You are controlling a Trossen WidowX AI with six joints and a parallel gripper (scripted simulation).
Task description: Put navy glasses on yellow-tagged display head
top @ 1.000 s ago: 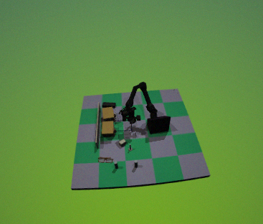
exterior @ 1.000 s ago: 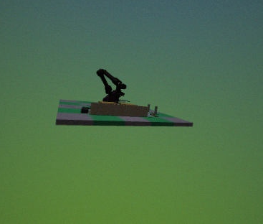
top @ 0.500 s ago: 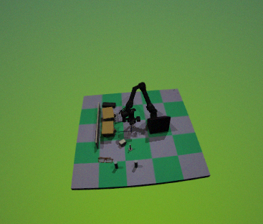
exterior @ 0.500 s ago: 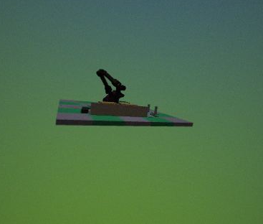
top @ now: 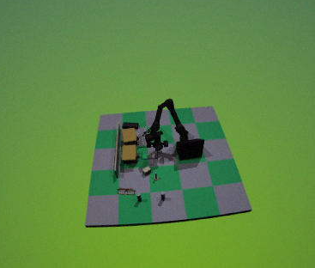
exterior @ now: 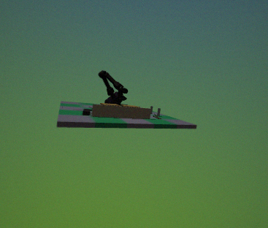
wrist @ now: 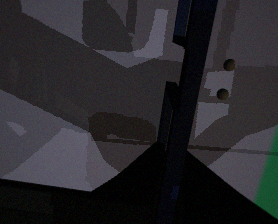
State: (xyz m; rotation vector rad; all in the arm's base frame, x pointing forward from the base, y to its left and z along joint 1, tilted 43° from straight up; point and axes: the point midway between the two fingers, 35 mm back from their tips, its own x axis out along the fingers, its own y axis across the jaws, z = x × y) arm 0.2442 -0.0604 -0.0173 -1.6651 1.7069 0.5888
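My gripper (top: 157,149) (wrist: 166,153) is shut on the navy glasses (wrist: 193,85); a dark navy bar of the frame runs up through the wrist view between the fingers, with two small round pads to its right. In the top view only faint thin lines show below the gripper, in front of the tan blocks. Two tan block-like display heads, one farther back (top: 129,136) and one nearer (top: 129,154), stand side by side left of the gripper. The yellow tag cannot be made out. In the exterior view the heads are mostly hidden behind the panel.
A long upright panel (top: 117,149) (exterior: 120,112) stands behind the heads. A dark box (top: 130,125) (exterior: 86,112) is beyond them. Reddish-brown glasses (top: 126,189), a pale block (top: 146,170), a small stand (top: 155,177) and two short posts (top: 139,197) (top: 162,197) are toward the front.
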